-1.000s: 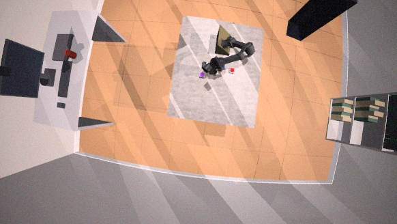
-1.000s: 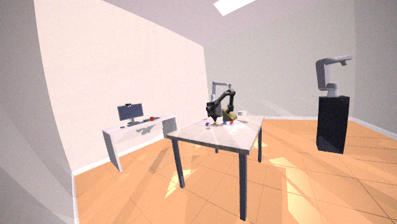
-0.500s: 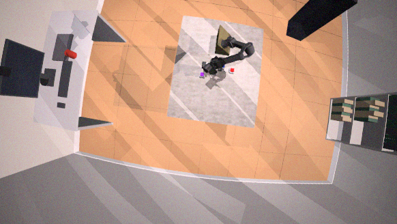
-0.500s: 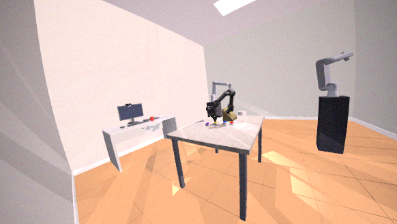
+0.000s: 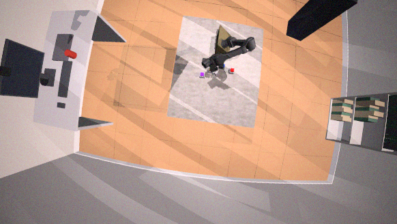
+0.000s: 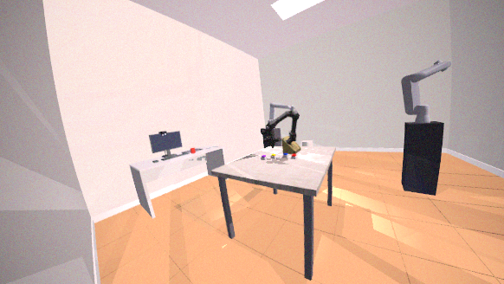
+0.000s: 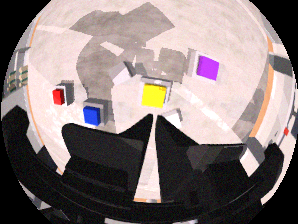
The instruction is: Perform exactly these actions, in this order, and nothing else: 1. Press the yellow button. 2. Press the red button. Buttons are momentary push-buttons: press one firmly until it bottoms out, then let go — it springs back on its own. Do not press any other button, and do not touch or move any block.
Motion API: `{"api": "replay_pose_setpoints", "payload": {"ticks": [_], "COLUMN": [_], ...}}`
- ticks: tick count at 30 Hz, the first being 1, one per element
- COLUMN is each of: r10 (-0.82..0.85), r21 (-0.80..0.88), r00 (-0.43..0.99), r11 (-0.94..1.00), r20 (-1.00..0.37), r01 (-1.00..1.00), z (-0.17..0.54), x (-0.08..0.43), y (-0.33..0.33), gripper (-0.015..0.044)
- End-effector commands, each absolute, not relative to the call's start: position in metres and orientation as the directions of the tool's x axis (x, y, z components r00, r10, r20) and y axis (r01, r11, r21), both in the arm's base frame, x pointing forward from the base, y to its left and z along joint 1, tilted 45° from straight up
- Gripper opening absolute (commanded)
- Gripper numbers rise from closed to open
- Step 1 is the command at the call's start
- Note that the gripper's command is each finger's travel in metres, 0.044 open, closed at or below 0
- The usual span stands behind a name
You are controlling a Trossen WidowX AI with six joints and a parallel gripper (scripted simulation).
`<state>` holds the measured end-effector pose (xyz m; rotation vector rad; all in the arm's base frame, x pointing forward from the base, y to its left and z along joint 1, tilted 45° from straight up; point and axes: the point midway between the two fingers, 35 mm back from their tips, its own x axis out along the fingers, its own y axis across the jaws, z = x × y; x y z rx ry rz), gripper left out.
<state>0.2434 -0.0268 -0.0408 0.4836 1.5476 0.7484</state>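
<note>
Table (image 6: 277,173) in mid-room, grey mottled top on dark legs; the dark arm (image 5: 235,46) reaches from its base at the far edge toward the row of buttons; tool (image 7: 154,125) clenched on nothing, fingers pressed together into one blunt tip, which suits pressing.

Wrist view: yellow button (image 7: 153,94) sits at 12 o'clock from the fingertips, just beyond them, apart from them, cap looking raised and not depressed; judged that the arm hangs above it, and whether the yellow press is done or pending cannot be told from this alone. Red button (image 7: 59,96) lies at 9 o'clock of the yellow one, with the blue button (image 7: 91,115) between them and a little nearer the lens; purple button (image 7: 208,67) at 2 o'clock of yellow.

Doing the step well, as a judgement: hold the tip centred over the cap and drive straight down until it bottoms, then lift straight up clear of the housing before any sideways travel; the path to red passes over blue, so carry the tip high there and descend only when squarely above red; a skewed approach risks clipping blue's housing.

Count: buttons four, one each of yellow, red, blue, purple; blocks two made out on the table in these views; arms one at work.
</note>
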Motion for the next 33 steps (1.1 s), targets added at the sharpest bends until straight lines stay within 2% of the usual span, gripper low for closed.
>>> {"api": "replay_pose_setpoints", "payload": {"ticks": [1,5,11,20,25,33], "r10": [0.687,0.684,0.671,0.693,0.693,0.696], "r21": [0.697,0.694,0.680,0.703,0.703,0.706], "r00": [-0.117,-0.116,-0.110,-0.119,-0.120,-0.120], "r11": [0.703,0.707,0.720,0.698,0.698,0.695], "r20": [-0.717,-0.720,-0.733,-0.711,-0.711,-0.708], "r01": [-0.139,-0.139,-0.135,-0.136,-0.136,-0.137], "z": [-0.024,-0.016,0.048,0.123,0.122,0.081], "x": [0.247,0.249,0.246,0.194,0.193,0.185], "y": [-0.042,-0.036,0.023,0.101,0.104,0.145], "gripper": [0.0020,0.0020,0.0020,0.0020,0.0020,0.0020]}}
